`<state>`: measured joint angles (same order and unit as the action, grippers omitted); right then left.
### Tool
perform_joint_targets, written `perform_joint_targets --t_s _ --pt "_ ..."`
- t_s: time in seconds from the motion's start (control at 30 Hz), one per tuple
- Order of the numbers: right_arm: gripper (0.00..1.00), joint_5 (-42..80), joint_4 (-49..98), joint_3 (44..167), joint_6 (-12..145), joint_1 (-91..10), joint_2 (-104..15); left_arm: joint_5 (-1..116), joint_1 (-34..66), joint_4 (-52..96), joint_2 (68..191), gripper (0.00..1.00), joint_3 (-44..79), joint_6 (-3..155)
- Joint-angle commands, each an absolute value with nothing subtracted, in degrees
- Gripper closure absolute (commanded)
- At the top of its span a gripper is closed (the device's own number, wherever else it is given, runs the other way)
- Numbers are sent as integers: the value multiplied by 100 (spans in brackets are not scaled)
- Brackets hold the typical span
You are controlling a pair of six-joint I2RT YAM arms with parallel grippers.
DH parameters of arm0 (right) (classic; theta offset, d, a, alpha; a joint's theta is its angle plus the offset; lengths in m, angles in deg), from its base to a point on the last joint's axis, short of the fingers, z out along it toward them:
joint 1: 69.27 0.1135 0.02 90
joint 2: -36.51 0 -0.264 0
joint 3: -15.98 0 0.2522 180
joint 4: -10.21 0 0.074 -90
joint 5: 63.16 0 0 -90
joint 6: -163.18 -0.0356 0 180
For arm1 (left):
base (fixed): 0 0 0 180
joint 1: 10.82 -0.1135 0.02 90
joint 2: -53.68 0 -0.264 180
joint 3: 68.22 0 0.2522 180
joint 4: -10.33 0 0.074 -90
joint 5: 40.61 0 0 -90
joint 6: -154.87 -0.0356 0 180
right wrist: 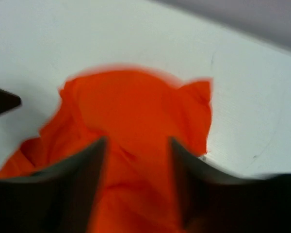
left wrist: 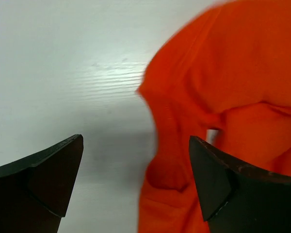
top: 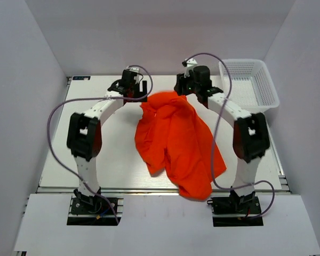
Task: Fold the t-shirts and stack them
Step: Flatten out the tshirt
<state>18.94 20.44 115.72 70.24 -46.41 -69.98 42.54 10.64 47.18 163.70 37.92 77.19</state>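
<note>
1. Our left gripper (left wrist: 136, 145) stands spread wide; the crumpled bright orange-red soft-fabric t-shirt (top: 176, 138) lies just to its right.
2. Our right gripper (right wrist: 138, 143), part-spread, hovers over that end, nearer; the shirt's length runs back toward the near table edge.

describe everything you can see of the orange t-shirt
The t-shirt is plain bright orange-red soft fabric, no print. It lies crumpled and unfolded on the white table, running from its far end between the left gripper and right gripper down to the near edge. Both grippers stand open there; whether they touch it is unclear.
</note>
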Motion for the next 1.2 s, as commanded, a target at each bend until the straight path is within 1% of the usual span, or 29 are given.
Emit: perform_joint_targets --t_s 0.0,0.03,0.07,0.1,0.13,0.17,0.2,0.23,0.3,0.33,0.37,0.4,0.43,0.47,0.5,0.53,0.6,0.7,0.83,0.9,1.0,1.03,1.1,1.13,1.17 --pt "10 2052 2562 12493 7186 -4642 -7369 3928 686 5502 16554 0 4546 8060" --pt "10 2034 2512 12415 7169 -4659 -7292 3990 685 5503 16556 0 4547 8060" --pt "10 2051 2468 11962 7099 -4650 -7187 3990 633 5503 16556 0 4460 8060" --pt "10 2069 2154 11766 7003 -4668 -7090 4069 632 5407 16495 0 4338 8060" --pt "10 2104 1977 11555 6923 -4668 -6967 4122 632 5310 16277 0 4014 8000" --pt "10 2148 1940 11161 6862 -4685 -6522 4357 632 5127 16145 0 3828 7999" --pt "10 2183 1914 10774 6626 -4694 -6387 4472 693 5038 15995 0 3618 7929" --pt "10 2375 2009 10614 6519 -4685 -6090 4569 694 4985 15846 0 3189 7929" --pt "10 2656 2211 9825 6170 -4694 -5449 4885 808 4809 15372 0 2695 7929" --pt "10 2849 2273 9438 6045 -4694 -5306 5226 808 4748 15248 0 2188 7981" --pt "10 2921 2335 9234 5870 -4694 -4974 5369 808 4695 14994 0 1939 8034" --pt "10 3096 2614 8667 5572 -4703 -4640 5440 808 4633 14870 0 1467 8095" --pt "10 3306 2695 8470 5273 -4686 -4454 5440 860 4633 14756 0 1236 8148" --pt "10 3413 2774 8294 5122 -4703 -3939 5493 861 4572 14642 0 1025 8261" --pt "10 3475 2931 8109 4964 -4694 -3786 5554 861 4475 14545 0 823 8315" --pt "10 3432 2950 7550 4684 -4694 -3628 5677 861 4396 14370 0 447 8315" --pt "10 3379 3177 7004 4550 -4694 -3066 5860 922 4264 14263 0 67 8421" --pt "10 3484 3747 6632 4270 -4694 -2573 6073 1045 4071 14262 0 -241 8543" --pt "10 3695 4146 5948 4040 -4694 -2167 6073 1151 3912 14376 2 -357 8605" --pt "10 3765 4129 5770 3952 -4694 -2097 6073 1221 3834 14560 7 -357 8605" --pt "10 3765 3971 5506 3820 -4703 -2167 6144 1361 3570 14763 19 -357 8658" --pt "10 3783 3935 5462 3794 -4712 -2280 6144 1362 3517 14929 27 -357 8658" --pt "10 3923 3838 5462 3706 -4703 -2509 6083 1423 3517 15123 37 -164 8658" --pt "10 3984 3838 5488 3671 -4694 -2701 6030 1423 3638 15228 43 -85 8658" --pt "10 4168 3830 5558 3662 -4694 -2938 5916 1423 3709 15395 64 29 8658"
